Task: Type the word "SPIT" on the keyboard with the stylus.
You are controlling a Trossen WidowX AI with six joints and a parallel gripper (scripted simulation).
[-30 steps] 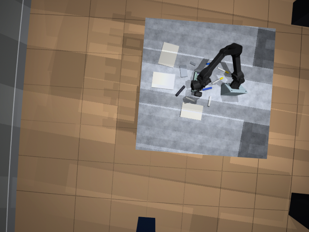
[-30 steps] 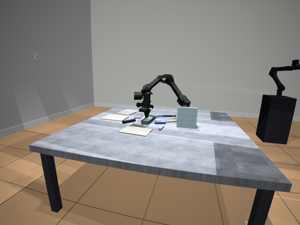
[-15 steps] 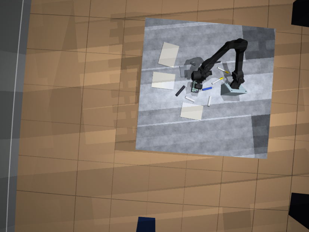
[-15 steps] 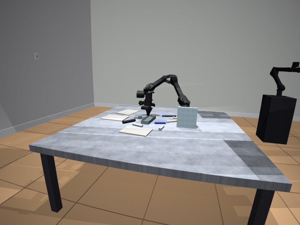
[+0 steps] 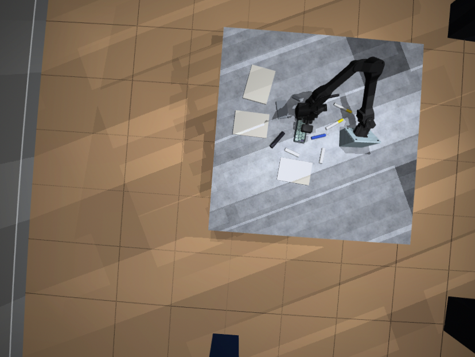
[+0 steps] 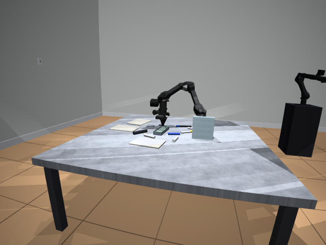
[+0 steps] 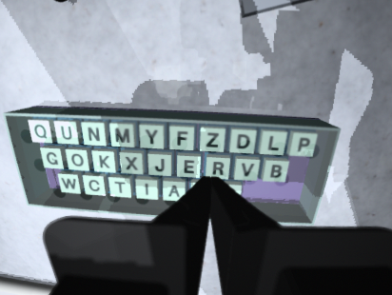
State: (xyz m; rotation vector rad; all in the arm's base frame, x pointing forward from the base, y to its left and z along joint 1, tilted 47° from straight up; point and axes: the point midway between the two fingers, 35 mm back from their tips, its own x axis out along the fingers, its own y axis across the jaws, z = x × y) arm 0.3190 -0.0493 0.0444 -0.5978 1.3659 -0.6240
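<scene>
Three rows of square, pale mint keys fill a long, dark-green keyboard [image 5: 299,136] [image 6: 161,130] [image 7: 152,138] with sloping walls and a patch of purple bed. Their dark capitals read QUNMYFZDLP, then GOKXJERVB, then WCTIA, with two more keys partly covered by the black, wedge-shaped gripper [image 5: 305,119] [image 6: 163,125] [image 7: 209,184]. Its fingertips meet just below R in the wrist view, fully closed with nothing between them; whether they touch a key, I cannot tell.

The keyboard lies on a mottled grey table [image 5: 249,207] [image 6: 168,163] that looks like stone or concrete (hard to say which). Around it are slim cylinders: a matte black rod [image 5: 276,139] [image 6: 139,131], a blue pen [image 5: 318,136] [image 6: 174,133] and plain white sticks among them. Which is the stylus I cannot tell. A smooth cream rectangle [image 5: 295,171] [image 6: 147,142] lies flat nearby; I can make out no brand.
</scene>
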